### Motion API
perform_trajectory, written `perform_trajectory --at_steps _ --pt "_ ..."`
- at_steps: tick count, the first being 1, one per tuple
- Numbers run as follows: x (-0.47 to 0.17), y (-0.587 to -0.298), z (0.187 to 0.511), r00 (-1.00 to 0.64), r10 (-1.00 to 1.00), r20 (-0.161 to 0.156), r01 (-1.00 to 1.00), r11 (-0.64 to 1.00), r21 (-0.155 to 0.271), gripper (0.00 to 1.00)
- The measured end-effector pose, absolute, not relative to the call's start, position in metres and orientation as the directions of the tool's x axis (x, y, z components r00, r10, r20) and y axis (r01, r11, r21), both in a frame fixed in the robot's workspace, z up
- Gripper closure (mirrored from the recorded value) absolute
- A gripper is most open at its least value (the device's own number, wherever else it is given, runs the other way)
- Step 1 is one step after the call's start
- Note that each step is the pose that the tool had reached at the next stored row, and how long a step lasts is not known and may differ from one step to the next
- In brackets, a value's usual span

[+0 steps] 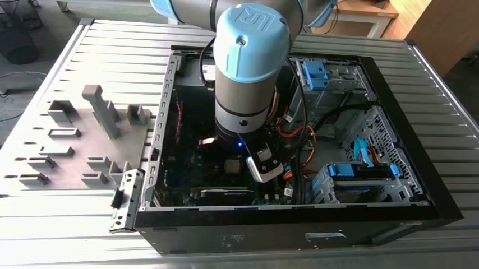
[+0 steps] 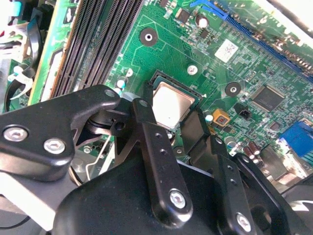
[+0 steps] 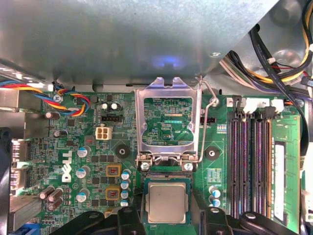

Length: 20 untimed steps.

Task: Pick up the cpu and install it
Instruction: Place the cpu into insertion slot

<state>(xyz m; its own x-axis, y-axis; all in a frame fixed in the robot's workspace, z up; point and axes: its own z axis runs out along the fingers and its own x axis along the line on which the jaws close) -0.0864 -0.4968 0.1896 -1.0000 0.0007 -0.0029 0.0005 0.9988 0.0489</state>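
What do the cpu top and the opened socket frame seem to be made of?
The cpu: top looks like matte silvery metal, with a dull even sheen. The socket frame: probably bare stamped steel, bright with sharp glints.

Silver-grey arm [image 1: 241, 95] with pale-blue caps [image 1: 250, 25], black screw-studded claw [image 2: 168, 115].

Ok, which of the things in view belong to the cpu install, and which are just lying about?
In the job:
cpu, lying in its socket
gripper, at the cpu
opened socket frame

Just there:
memory slots
grey holder blocks
blue drive cage
coloured cables
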Motion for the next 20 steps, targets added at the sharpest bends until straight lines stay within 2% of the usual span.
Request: perform_trajectory --at_steps 20 --pt "-0.0864 -0.4961 0.1899 -1.0 0.009 -0.003 0.009 0.999 0.049 0.53"
